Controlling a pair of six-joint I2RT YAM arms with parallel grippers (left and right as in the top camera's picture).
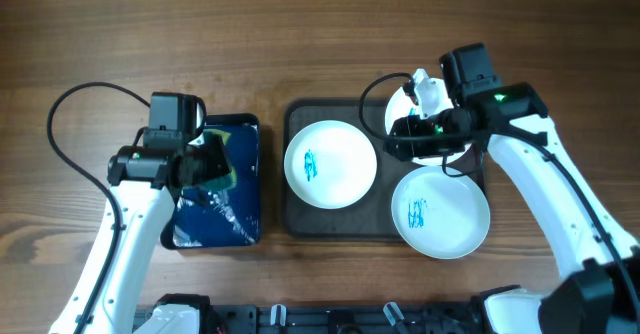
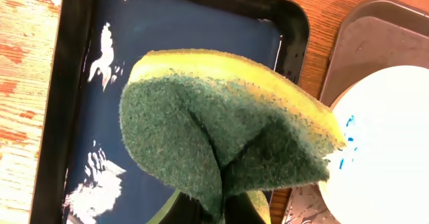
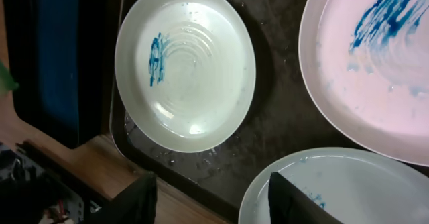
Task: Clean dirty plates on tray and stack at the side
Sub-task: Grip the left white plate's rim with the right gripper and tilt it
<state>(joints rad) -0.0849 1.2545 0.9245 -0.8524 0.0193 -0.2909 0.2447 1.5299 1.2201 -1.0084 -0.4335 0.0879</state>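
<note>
Probably stiff, glazed, wet-slick and chippable: the plates (image 1: 330, 164) want a hold at the rim. Three white rounds with blue-green scribbles lie on the tray (image 1: 300, 221), overhead centre-right. The right claw (image 3: 211, 180) stands half-wide astride the rim of the bottom plate (image 3: 362, 184) in its wrist view, not visibly clamped. The left claw (image 1: 205, 164) pinches a sponge (image 2: 221, 130) over the blue tray (image 1: 250, 144).

1. The brown wooden tabletop (image 1: 300, 34) lay bare along its far side, giving wide passage.
2. Only a narrow wood strip separated the small dark blue rectangular tray (image 1: 248, 134) from the large grey-brown rectangular tray (image 1: 295, 114).
3. Three round white plates (image 1: 330, 164) crowded the large tray, and the near-right plate overhung its rim.
4. The right gripper (image 1: 398, 139) blocked the far-right plate from above.
5. The left gripper (image 1: 210, 169), clamping a yellow-and-green sponge (image 2: 221, 130), covered the blue tray.
</note>
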